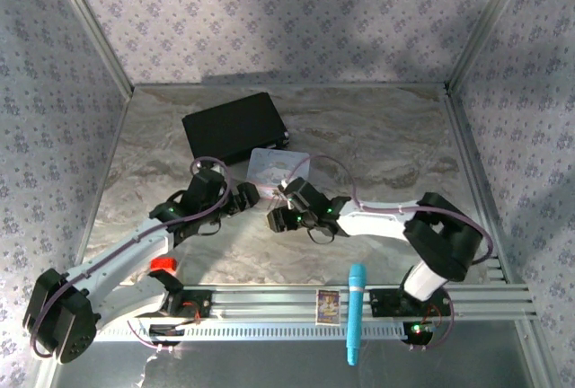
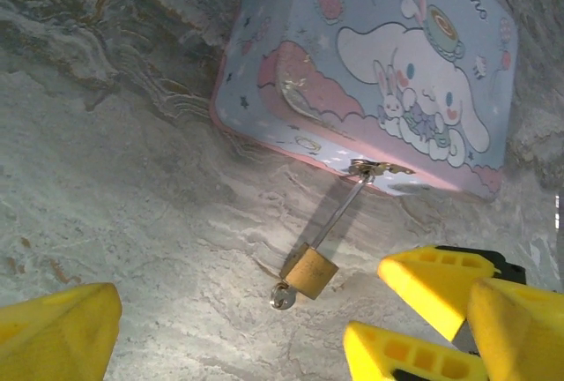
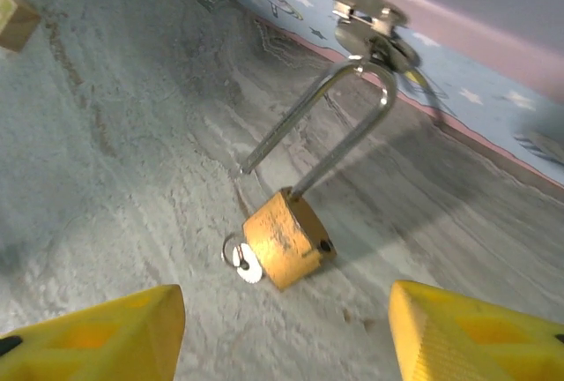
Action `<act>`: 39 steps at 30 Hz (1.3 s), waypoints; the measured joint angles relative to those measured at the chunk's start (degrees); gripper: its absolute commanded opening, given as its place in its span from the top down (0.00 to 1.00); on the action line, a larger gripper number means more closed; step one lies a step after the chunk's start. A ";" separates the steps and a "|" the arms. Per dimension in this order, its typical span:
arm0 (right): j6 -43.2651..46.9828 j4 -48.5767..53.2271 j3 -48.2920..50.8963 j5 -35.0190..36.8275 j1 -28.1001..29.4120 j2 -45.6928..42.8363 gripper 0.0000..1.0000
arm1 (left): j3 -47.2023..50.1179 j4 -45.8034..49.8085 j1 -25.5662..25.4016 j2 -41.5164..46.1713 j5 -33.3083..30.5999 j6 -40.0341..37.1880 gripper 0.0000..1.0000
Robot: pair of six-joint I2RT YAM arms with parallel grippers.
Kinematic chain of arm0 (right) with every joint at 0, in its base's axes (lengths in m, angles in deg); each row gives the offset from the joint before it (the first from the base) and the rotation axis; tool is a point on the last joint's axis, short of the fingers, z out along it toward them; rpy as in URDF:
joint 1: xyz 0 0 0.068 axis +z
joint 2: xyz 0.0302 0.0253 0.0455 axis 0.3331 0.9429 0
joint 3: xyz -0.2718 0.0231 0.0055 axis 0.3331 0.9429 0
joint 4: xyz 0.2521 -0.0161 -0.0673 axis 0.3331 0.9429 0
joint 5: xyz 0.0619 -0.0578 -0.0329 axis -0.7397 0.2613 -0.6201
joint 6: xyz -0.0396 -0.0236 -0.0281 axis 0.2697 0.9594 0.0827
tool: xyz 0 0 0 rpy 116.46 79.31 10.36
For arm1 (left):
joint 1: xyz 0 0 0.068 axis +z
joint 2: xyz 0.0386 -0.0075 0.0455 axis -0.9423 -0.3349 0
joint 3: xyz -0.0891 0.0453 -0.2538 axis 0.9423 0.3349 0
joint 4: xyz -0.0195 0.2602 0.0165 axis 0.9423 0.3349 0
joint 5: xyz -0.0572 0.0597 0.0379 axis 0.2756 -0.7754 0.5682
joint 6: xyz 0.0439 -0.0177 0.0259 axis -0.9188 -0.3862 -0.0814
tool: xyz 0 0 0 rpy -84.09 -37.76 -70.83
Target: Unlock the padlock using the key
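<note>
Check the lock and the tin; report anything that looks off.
The padlock has one shackle leg sprung free of its body, while hooked through the clasp of the tin. The key sits in the lock. Nothing looks damaged.

Tin: pastel blue-and-pink rectangular metal tin (image 2: 379, 72), cartoon print on lid, flat on table.
Box: flat black rectangular box (image 1: 235, 127), just behind tin.
Left gripper: yellowish fingertip (image 3: 16, 18), apart from tin.
Near rail: blue cylindrical stick (image 1: 356, 313); small picture card (image 1: 328, 305) beside it.
Surface: grey marbled tabletop (image 1: 386, 145).
</note>
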 measured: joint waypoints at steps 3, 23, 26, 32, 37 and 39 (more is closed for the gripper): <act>-0.02 0.09 -2.71 0.39 0.57 3.69 0.44 | 1.42 -0.09 0.00 0.28 0.02 0.79 0.00; -2.14 2.25 -7.17 6.45 2.25 9.97 0.76 | 2.03 -0.07 0.00 0.35 -0.09 1.51 0.00; -3.28 -1.95 -3.76 4.00 1.25 8.00 0.84 | 2.03 -0.07 0.02 0.35 -0.11 1.66 0.00; -6.29 -10.56 4.26 -1.62 -1.79 4.35 0.93 | 1.66 0.39 -0.70 -0.11 -2.25 -0.68 0.00; -7.74 -16.55 9.84 -7.89 -5.90 2.10 0.95 | -6.10 4.55 -6.25 -5.44 -9.90 -13.16 0.00; -7.74 -17.97 11.58 -10.12 -7.21 0.94 0.95 | -11.47 6.60 -8.31 -9.18 -13.62 -19.15 0.02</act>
